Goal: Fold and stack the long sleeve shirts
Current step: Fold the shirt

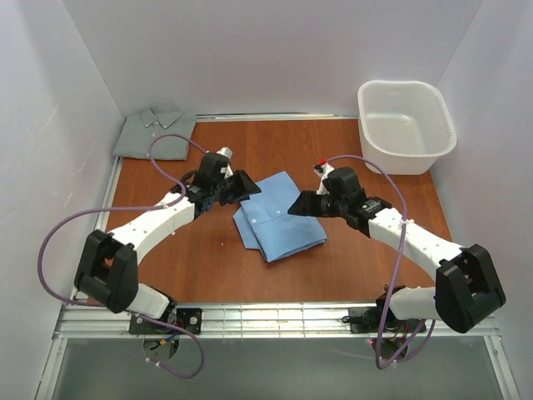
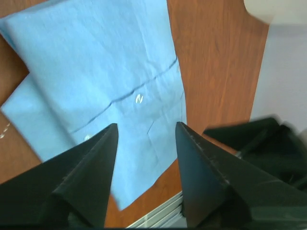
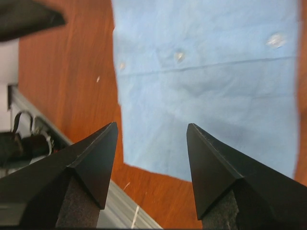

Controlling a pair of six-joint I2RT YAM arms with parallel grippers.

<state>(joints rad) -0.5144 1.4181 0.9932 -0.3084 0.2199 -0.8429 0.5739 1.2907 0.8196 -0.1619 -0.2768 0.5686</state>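
Top view: seeing a folded light sky-blue cloth shirt point(image 1: 279, 217) lying flat mid-way across the reddish-brown wooden table point(image 1: 350, 258), flanked by the left gripper point(image 1: 247, 187) and right gripper point(image 1: 296, 206). Also spotting a folded grey-green collared shirt point(image 1: 154, 133) in the far left corner and a white plastic basket point(image 1: 405, 125) far right. Left wrist: showing jaws spread, gripping nothing, blue cloth below. Right wrist: same deal, parted and empty. Touching the cloth or not? Hard to say.

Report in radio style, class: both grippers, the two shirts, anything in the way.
Left gripper open, empty; right gripper open, empty. Blue shirt folded at centre; grey-green shirt folded far left, not yet stacked. Basket far right, nothing blocking.
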